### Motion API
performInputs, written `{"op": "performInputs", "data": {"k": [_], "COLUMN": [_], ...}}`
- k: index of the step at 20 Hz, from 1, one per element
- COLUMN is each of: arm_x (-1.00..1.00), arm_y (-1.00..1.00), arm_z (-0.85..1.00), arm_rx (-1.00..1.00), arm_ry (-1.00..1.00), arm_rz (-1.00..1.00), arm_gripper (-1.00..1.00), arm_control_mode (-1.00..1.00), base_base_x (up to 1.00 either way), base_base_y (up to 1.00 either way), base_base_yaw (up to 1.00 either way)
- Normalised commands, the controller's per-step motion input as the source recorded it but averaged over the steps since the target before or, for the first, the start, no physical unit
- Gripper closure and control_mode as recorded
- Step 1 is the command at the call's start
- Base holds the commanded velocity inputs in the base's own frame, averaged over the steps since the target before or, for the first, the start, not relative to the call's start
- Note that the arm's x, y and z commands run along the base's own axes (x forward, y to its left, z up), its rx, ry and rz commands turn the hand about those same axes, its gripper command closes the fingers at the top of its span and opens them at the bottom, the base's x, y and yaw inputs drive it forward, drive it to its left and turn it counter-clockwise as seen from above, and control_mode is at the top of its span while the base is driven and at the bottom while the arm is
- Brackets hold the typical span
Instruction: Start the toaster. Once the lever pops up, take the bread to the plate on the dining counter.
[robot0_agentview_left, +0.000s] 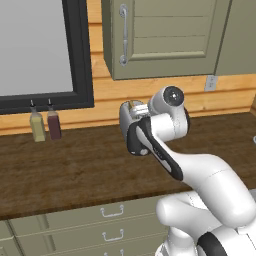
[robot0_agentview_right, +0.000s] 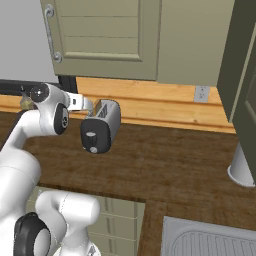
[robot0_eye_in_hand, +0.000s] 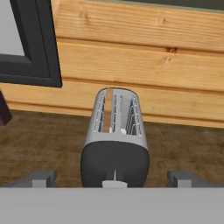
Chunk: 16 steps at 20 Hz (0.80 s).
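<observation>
The toaster (robot0_eye_in_hand: 114, 144) stands on a brown wood counter against the plank wall, its black end panel facing my hand. A pale lever (robot0_eye_in_hand: 114, 183) sits low on that panel. A tan edge of the bread (robot0_eye_in_hand: 106, 117) shows in the left slot. My gripper (robot0_eye_in_hand: 112, 179) is open, level with the toaster's near end, one fingertip on either side and apart from it. In the right base view the toaster (robot0_agentview_right: 102, 125) sits just right of my hand (robot0_agentview_right: 80, 102). In the left base view my arm hides part of the toaster (robot0_agentview_left: 125, 117). The plate and the dining counter are out of view.
Two bottles (robot0_agentview_left: 37, 125) (robot0_agentview_left: 53, 124) stand at the wall under a dark-framed window (robot0_agentview_left: 80, 55). Olive cabinets (robot0_agentview_right: 105, 37) hang above the toaster. A sink (robot0_agentview_right: 210, 240) lies front right and a white cylinder (robot0_agentview_right: 242, 165) stands on the far right. Drawers (robot0_agentview_left: 112, 212) line the counter front.
</observation>
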Motion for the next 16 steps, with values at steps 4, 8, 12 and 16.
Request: {"op": "performInputs", "data": {"k": [4,8,12,16], "arm_x": [0.01,0.00,0.02,0.09], "arm_y": [0.02,0.00,0.00,0.00], "arm_z": [-0.04,-0.17,-0.25,-0.15], "arm_rx": [-0.03,0.00,0.00,0.00], "arm_ry": [0.09,0.00,0.00,0.00], "arm_rz": [0.00,0.00,0.00,0.00], "arm_gripper": [-1.00,-1.00,-1.00,-1.00], "arm_control_mode": [-1.00,-1.00,-1.00,-1.00], "base_base_x": [0.00,0.00,0.00,0.00], "base_base_y": [0.00,0.00,0.00,0.00], "base_base_yaw": [0.00,0.00,0.00,0.00]}}
